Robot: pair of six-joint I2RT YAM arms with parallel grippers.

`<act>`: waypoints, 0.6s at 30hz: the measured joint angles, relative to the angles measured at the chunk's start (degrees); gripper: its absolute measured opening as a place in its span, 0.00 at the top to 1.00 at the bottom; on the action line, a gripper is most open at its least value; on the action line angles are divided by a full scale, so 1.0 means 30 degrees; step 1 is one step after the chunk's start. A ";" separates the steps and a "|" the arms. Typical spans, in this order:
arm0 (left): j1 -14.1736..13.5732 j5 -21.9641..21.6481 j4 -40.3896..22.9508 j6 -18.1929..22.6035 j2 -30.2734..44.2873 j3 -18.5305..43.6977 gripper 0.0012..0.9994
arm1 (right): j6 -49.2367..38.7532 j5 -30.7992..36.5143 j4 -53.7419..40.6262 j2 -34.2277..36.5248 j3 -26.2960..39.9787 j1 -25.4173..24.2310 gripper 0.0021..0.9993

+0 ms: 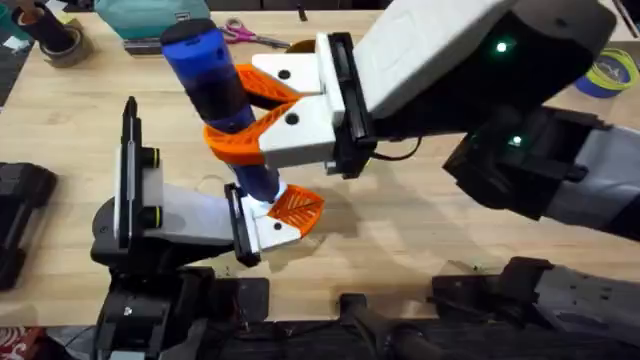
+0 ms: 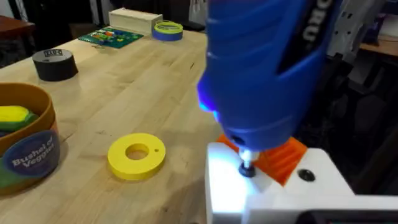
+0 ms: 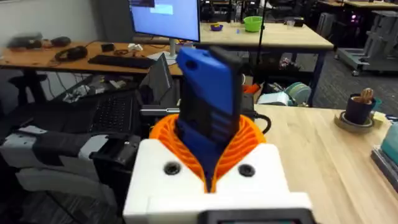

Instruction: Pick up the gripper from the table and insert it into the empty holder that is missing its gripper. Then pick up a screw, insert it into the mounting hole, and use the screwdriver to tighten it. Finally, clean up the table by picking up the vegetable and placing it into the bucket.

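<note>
Blue plastic stands upright in the middle of the overhead view: the screwdriver [image 1: 215, 95] is clamped between the orange pads of the right gripper [image 1: 262, 112], its thin tip set down on a screw [image 2: 247, 169] in the white holder [image 2: 273, 193] that sits at the left gripper [image 1: 268, 222]. The orange ribbed gripper finger [image 1: 297, 205] is already seated in that holder; whether the left gripper itself is closed on anything I cannot tell. A blue glow lights the white block under the tip, so tightening looks to be the step in hand. To do it well, the driver should be kept plumb over the screw with light steady downward pressure, and the left arm held still so the bit does not cam out. The bucket [image 2: 25, 146] stands well off to the side on the pale wooden tabletop [image 2: 143, 81], near a flat yellow disc [image 2: 137, 155] and a black tape roll [image 2: 55, 64]. Beyond are desks, a monitor [image 3: 165, 15] and a keyboard [image 3: 121, 60].
</note>
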 joint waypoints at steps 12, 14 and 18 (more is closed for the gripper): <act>0.0000 0.0000 0.0000 0.0000 0.0000 0.0000 1.00 | 0.0000 0.0000 0.0012 0.0000 -0.0031 0.0051 0.98; 0.0000 0.0000 0.0000 0.0000 0.0000 0.0000 1.00 | 0.0007 0.0000 0.0132 0.0000 -0.0129 0.0051 0.98; 0.0000 0.0004 -0.0004 0.0000 0.0000 0.0000 1.00 | 0.0004 0.0000 0.0962 0.0000 -0.0532 0.0051 0.98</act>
